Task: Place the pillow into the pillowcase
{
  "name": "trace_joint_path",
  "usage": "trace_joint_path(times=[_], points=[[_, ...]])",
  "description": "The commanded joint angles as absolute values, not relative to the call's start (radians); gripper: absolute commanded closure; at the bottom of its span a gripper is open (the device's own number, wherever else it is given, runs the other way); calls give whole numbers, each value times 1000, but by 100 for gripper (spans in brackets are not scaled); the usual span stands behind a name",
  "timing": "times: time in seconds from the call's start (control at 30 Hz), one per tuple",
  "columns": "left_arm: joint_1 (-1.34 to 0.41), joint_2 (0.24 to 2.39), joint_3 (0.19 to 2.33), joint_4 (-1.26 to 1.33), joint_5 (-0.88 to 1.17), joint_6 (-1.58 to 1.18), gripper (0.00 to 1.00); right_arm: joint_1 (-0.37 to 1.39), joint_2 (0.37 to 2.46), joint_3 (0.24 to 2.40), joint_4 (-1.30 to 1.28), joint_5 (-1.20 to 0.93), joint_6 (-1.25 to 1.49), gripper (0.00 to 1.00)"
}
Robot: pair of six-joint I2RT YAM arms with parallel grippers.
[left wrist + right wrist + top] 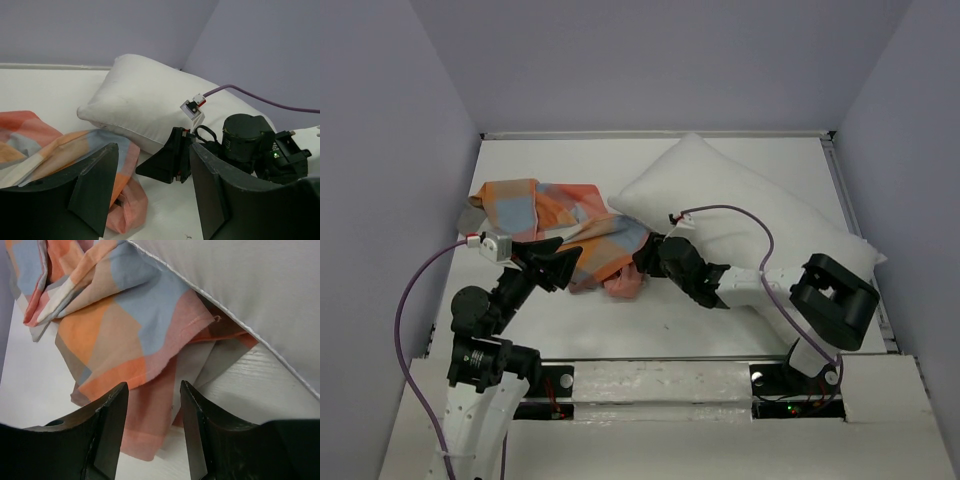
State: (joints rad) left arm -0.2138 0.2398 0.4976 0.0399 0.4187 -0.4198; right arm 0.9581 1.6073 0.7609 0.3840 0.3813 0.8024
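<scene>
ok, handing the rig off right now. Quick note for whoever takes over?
Left gripper: open, holding nothing, raised high above the table, clear of the crumpled pillowcase.
Right gripper: open, holding nothing, pointed at the pillowcase's hem next to the pillow.
Pillow: lies on the table, right rear, one corner overlapping the pillowcase.
Done: nothing, the pillow is fully outside the case.
Left: grip the hem, open the mouth, feed the pillow in.

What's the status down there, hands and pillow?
Both open: left hand raised high, right hand poised at the crumpled pillowcase. The pillow outside it, edge lying on the cloth, maybe pinning it.
</scene>
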Motion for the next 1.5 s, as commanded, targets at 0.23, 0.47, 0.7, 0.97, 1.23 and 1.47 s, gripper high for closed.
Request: trace_joint_path(times=[0.23, 0.47, 0.7, 0.97, 1.23, 1.47], points=[[-209, 264, 505, 77, 443, -419, 32, 968, 1766, 920, 494, 417, 831, 48], [-207, 273, 505, 75, 437, -419, 36, 968, 1726, 940, 523, 478, 731, 99], [-207, 340, 511, 67, 413, -425, 35, 968, 1559, 1021, 464, 515, 467, 100], [-215, 400, 517, 109, 397, -459, 19, 968, 1509, 1255, 295, 437, 276, 100], [-397, 529, 620, 97, 192, -399, 9, 968, 1555, 1399, 189, 407, 193, 100], [-794, 779, 735, 92, -299, -279, 8, 968, 1549, 1431, 138, 391, 150, 100]])
